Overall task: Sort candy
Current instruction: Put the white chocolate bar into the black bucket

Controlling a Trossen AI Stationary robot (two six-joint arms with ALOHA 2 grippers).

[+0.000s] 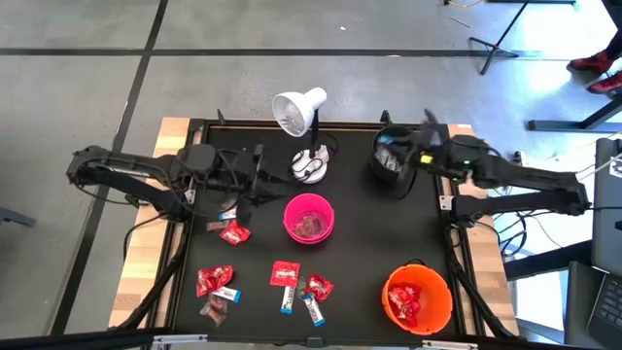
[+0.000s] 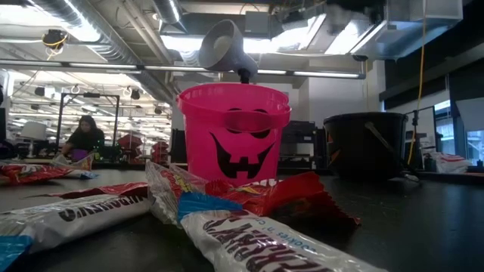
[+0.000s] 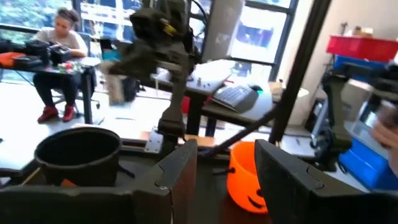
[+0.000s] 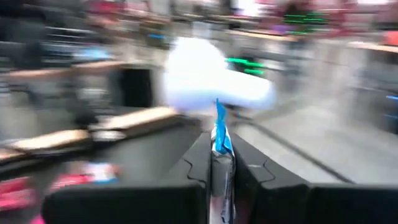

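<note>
A: Candy (image 1: 285,274) lying loose on table (image 1: 360,262), well in front of left pincer (image 1: 260,183). Red packet (image 1: 233,231) lying nearest, just in front of that pincer. More red packets, slim bars and one dark piece (image 1: 214,309) lying farther out the same way.

B: Checking left pincer state?

A: Standing open, fingers (image 3: 180,168) well apart, gripping nothing. Hovering with pink bowl (image 1: 309,216) just beside it and white lamp (image 1: 299,112) near, behind the bowl. Looking past the fingers at orange bowl (image 3: 249,174).

B: Noting right pincer (image 4: 216,146)?

A: Clamping shut on white-and-blue bar (image 4: 219,124), bar sticking up between the fingertips. Hanging at black bucket (image 1: 389,160), well apart from left pincer, lamp between the two.

B: Seeing anything inside the bowls?

A: Dark pieces lying in pink bowl, red packets lying in orange bowl, far in front of right pincer. Not making out the black bucket's contents.

B: Seeing anyone around?

A: Person (image 3: 59,43) sitting at a desk, far beyond left pincer.
</note>
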